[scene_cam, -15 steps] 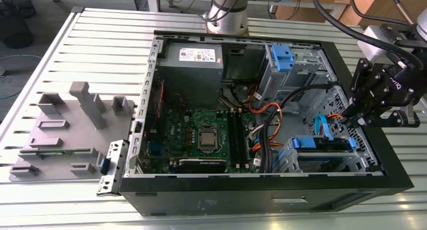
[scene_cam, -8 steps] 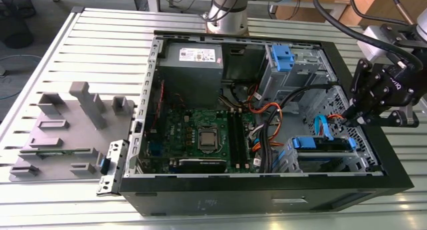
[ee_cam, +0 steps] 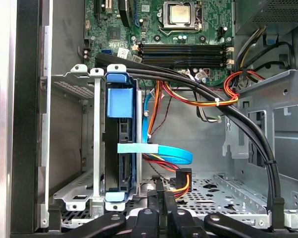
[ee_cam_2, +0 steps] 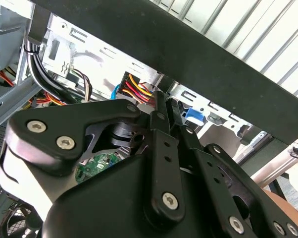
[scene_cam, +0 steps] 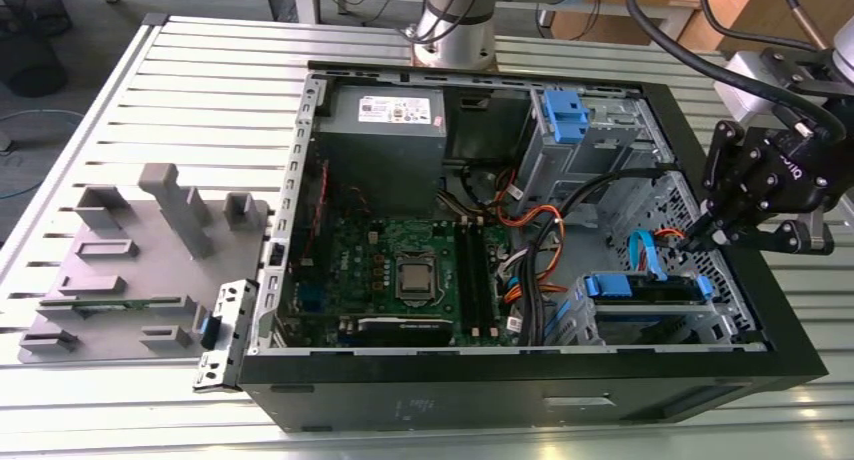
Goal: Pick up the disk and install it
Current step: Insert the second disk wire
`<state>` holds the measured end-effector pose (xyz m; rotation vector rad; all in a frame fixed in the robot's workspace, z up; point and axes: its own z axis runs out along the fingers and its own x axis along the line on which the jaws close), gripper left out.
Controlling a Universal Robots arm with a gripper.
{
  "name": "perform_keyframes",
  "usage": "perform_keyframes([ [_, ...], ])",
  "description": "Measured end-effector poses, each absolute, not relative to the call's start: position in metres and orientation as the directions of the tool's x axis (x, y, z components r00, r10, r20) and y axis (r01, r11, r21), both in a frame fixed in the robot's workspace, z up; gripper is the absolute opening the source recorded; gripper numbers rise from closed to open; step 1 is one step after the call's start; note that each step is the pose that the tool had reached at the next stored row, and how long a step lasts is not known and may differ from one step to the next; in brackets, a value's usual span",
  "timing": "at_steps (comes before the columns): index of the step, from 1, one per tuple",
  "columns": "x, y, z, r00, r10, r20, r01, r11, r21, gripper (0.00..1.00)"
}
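Observation:
The disk (scene_cam: 646, 288) sits on edge inside the low metal drive cage (scene_cam: 654, 325) at the near corner of the open computer case, toward the exterior view's right, its blue bracket showing on top. In the first wrist view the disk (ee_cam: 120, 148) stands slotted between the cage's rails, blue tabs at both ends. My gripper (scene_cam: 694, 242) hovers just above and behind the cage, apart from the disk, fingers shut with nothing between them. Both wrist views show the closed gripper (ee_cam: 161, 187) (ee_cam_2: 165, 104) over the case floor beside the cage.
The black case wall (scene_cam: 747, 280) runs right under the gripper. Black cable bundles (ee_cam: 248, 134), orange-red wires and a blue flat cable (ee_cam: 164, 151) cross beside the cage. A grey power supply (scene_cam: 387, 120), a tall cage with a blue clip (scene_cam: 567, 115) and the motherboard (scene_cam: 400, 270) fill the case. A grey fixture (scene_cam: 134, 270) lies outside it.

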<state>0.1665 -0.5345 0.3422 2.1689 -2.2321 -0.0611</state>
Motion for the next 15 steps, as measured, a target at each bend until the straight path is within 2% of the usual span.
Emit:
perform_keyframes([
  [15, 0.152, -0.536, 0.342, -0.029, -1.000, -0.007, -0.998, 0.028, 0.048, 0.16],
])
